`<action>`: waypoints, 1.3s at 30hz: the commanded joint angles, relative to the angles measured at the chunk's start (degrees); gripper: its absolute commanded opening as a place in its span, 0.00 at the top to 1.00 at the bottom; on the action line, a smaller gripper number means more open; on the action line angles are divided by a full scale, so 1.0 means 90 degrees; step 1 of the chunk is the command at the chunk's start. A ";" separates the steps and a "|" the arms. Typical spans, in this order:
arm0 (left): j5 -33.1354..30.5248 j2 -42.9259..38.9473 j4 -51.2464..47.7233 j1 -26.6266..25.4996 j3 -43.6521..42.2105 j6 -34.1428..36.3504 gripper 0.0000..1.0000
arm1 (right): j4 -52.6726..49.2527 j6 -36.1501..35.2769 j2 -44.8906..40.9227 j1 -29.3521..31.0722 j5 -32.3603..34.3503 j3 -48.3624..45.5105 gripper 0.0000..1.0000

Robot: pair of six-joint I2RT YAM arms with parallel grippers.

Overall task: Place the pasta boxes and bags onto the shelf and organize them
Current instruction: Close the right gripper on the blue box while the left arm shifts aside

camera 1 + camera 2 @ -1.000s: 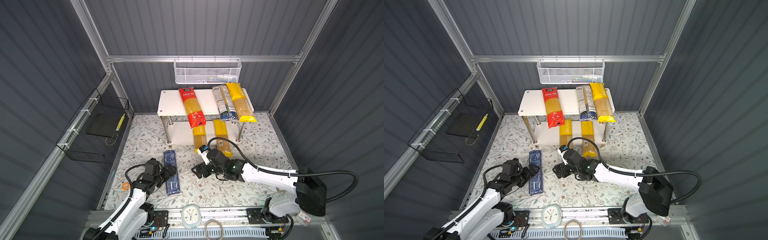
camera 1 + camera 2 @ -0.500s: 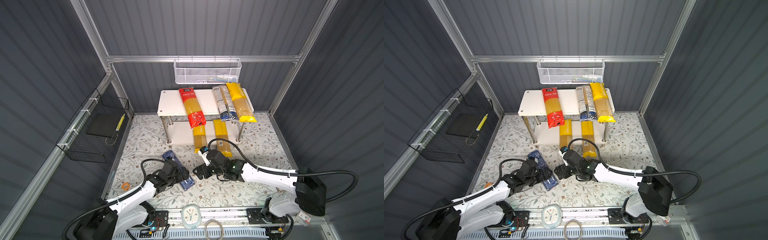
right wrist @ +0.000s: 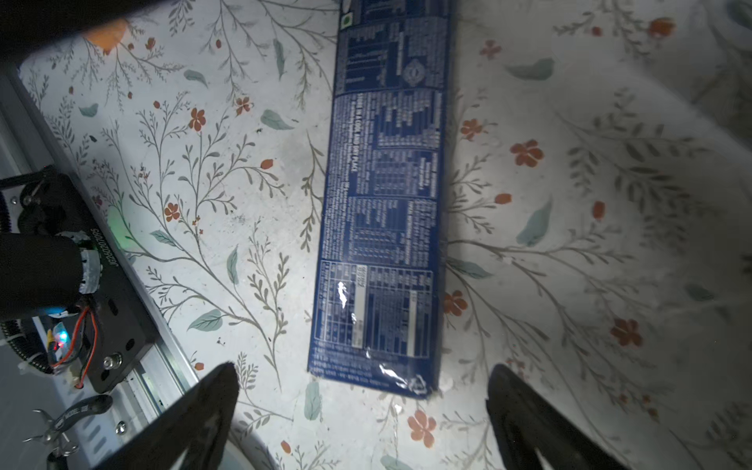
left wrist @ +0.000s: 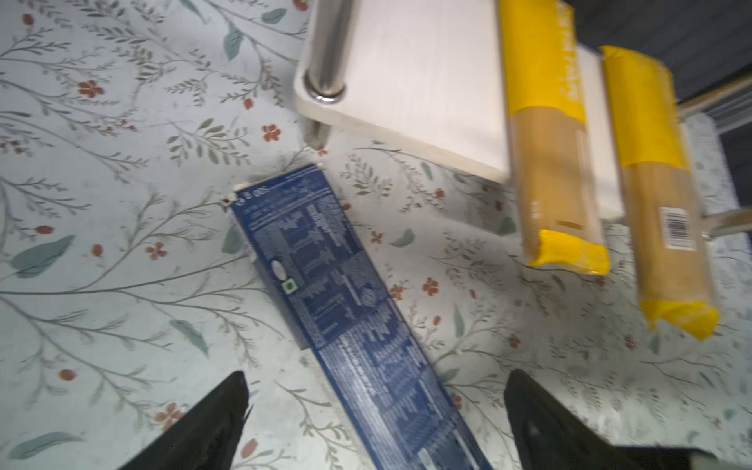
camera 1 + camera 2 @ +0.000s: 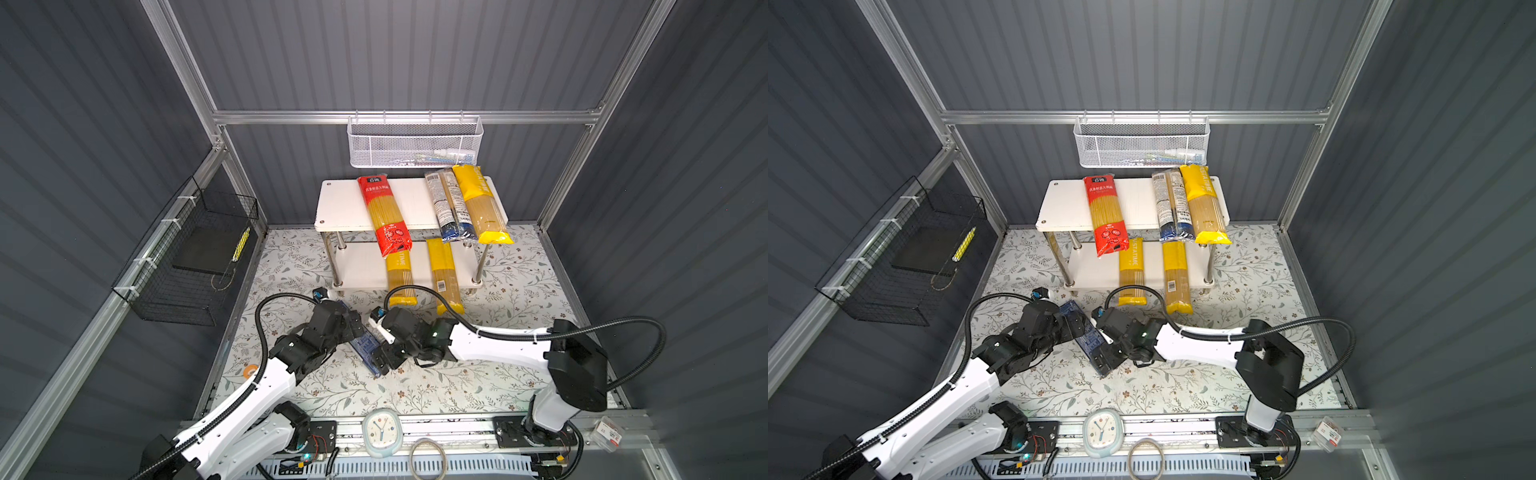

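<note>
Floral bench (image 5: 519,270), white shelf (image 5: 340,203) far back, dark-blue pasta box (image 5: 365,348) flat on the near bench between the arms. Left end effector (image 4: 376,378) and right end effector (image 3: 362,369) both gape wide astride it; clamping together could buckle or skew it.

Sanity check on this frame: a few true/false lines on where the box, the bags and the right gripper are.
1. The blue box is on the shelf. False: it lies on the floral mat in front of it.
2. The red bag, clear bag and a yellow bag lie on the top tier. True.
3. The right gripper is shut on the box. False: it is open, fingers clear of the box's end.
4. Two more yellow bags lie on the lower tier. True.
</note>
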 commanded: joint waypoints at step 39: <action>0.1835 -0.0026 0.1217 0.2508 -0.1044 0.1554 0.01 | -0.2909 -0.0331 0.3096 0.0094 0.0345 0.3295 0.01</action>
